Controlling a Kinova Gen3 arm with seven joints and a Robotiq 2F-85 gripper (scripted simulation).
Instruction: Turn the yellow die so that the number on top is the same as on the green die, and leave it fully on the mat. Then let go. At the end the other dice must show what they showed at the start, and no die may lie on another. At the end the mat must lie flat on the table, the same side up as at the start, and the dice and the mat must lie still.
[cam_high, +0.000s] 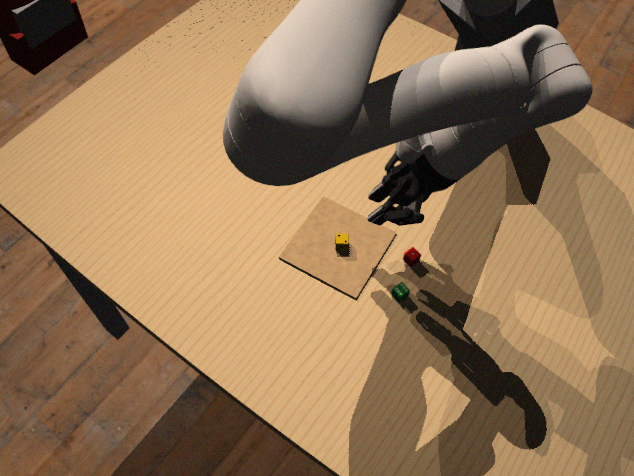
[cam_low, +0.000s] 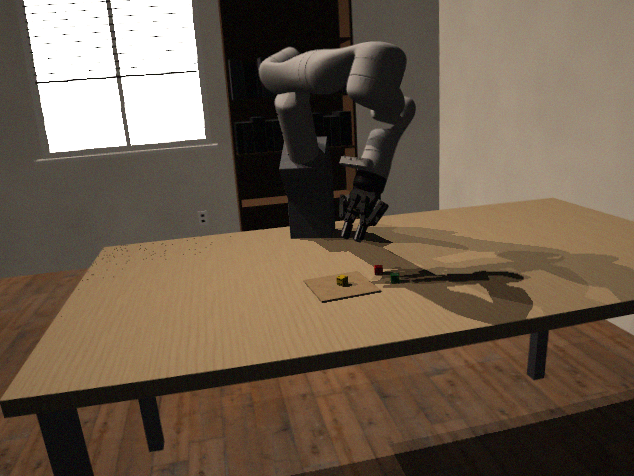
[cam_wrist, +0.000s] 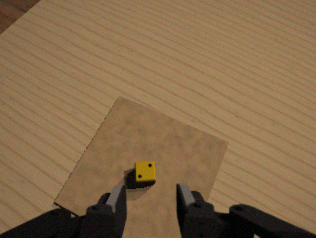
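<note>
The yellow die (cam_high: 342, 239) sits near the middle of the brown mat (cam_high: 335, 251), which lies flat on the table. In the wrist view the die (cam_wrist: 145, 171) shows two pips on top and lies on the mat (cam_wrist: 150, 160) just ahead of my fingers. My gripper (cam_high: 377, 205) hangs well above the mat's far right corner, partly open and empty; it also shows in the exterior view (cam_low: 354, 235) and the wrist view (cam_wrist: 148, 197). The red die (cam_high: 411, 255) and the green die (cam_high: 400, 291) lie on the table just right of the mat, apart from each other.
My arm's base (cam_low: 309, 204) stands at the table's back edge behind the mat. A dark box (cam_high: 38, 30) sits on the floor off the table's far left corner. My arm's shadow falls across the table's right side.
</note>
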